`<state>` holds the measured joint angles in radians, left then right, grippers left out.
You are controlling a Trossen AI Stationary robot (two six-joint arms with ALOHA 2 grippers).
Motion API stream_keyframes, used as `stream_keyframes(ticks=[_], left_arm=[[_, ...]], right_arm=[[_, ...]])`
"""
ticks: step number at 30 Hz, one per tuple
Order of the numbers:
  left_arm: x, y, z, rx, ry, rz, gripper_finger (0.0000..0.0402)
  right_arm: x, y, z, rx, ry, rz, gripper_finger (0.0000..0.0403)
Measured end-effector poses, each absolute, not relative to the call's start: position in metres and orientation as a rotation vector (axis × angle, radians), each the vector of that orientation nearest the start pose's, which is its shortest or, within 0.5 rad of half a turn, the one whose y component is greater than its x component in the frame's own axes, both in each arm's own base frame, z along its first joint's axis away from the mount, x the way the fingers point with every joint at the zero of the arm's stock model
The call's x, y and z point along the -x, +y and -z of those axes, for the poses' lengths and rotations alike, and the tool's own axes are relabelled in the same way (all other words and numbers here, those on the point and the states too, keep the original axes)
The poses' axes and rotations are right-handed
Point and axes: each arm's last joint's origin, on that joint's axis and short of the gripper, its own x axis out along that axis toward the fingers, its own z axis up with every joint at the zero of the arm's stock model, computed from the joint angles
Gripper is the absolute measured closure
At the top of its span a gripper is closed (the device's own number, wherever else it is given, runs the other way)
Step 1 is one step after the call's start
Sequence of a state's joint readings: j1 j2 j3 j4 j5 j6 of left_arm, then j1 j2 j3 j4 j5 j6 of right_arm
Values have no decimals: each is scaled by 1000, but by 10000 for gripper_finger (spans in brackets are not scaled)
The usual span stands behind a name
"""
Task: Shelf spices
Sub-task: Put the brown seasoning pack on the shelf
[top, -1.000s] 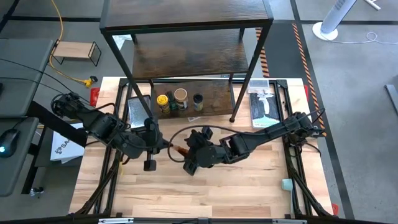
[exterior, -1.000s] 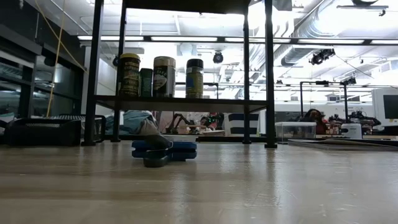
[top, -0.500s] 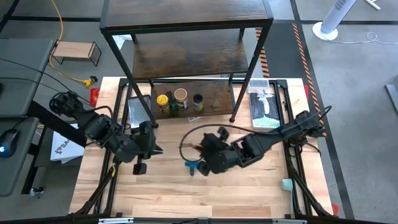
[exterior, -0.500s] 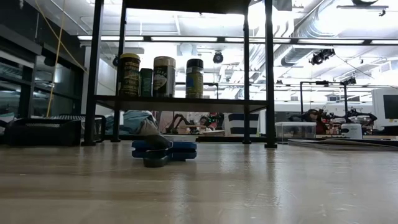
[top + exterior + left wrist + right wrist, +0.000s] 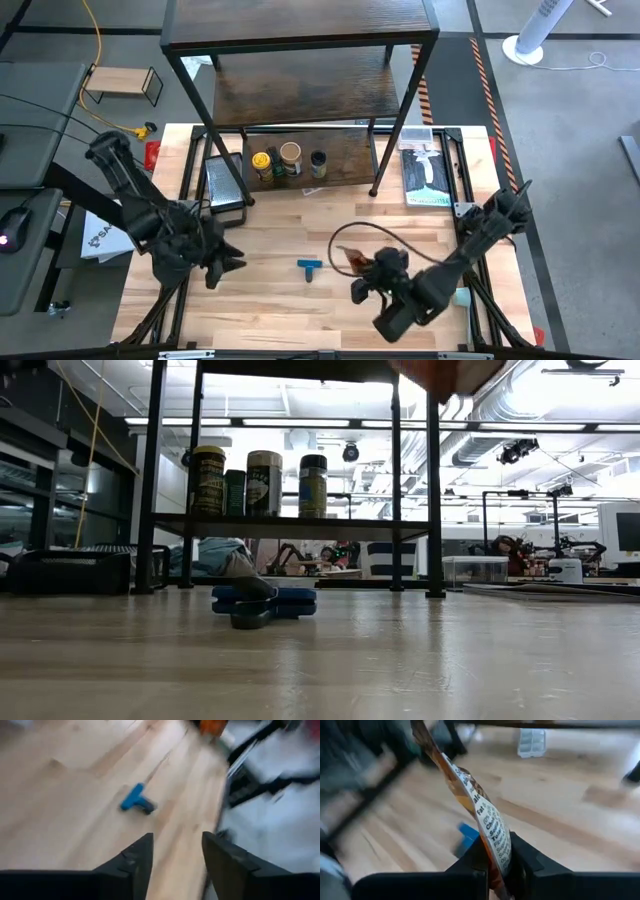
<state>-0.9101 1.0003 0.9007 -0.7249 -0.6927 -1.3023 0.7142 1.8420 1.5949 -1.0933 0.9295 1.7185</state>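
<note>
Up top in the high view, the shelf takes most of the room; its dark lowest board already carries the yellow-lidded jar, tan-lidded jar and black-lidded jar lined up side by side, so my guess is most of the job is done. Lower right of centre, the right gripper has its fingers clamped on the reddish-brown packet, pinching it on edge by one end and lifted off the table, probably so it can go in upright. Lower left, the left gripper hangs with its fingers apart and nothing between them, likely just staying out of the way. Smallest bit: the blue T-shaped piece lies flat mid-table, between the two arms.
</note>
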Motion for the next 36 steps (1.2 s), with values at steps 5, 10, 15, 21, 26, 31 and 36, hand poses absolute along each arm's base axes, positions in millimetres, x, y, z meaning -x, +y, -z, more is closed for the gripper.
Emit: stream_keyframes(ticks=[5, 10, 15, 21, 26, 31, 36], left_arm=[[-135, -145, -266, 884, 459, -154, 211], [-140, -133, -249, 839, 419, -266, 198], [-145, -127, -249, 880, 479, -271, 197], [-143, -130, -248, 895, 542, -221, 197], [-141, -128, -246, 888, 556, -242, 197], [-141, -128, -245, 880, 563, -247, 197], [-141, -128, -245, 878, 560, -251, 197]], right_arm=[[-302, 205, -234, -749, 93, 853, 373], [-328, 153, -232, -538, 18, 1003, 373], [-343, 94, -233, -363, -37, 1196, 373], [-348, 50, -226, -255, -106, 1332, 373], [-344, 30, -207, -304, -198, 1385, 373], [-340, 21, -191, -335, -243, 1404, 373], [-350, 17, -190, -322, -175, 1407, 350]])
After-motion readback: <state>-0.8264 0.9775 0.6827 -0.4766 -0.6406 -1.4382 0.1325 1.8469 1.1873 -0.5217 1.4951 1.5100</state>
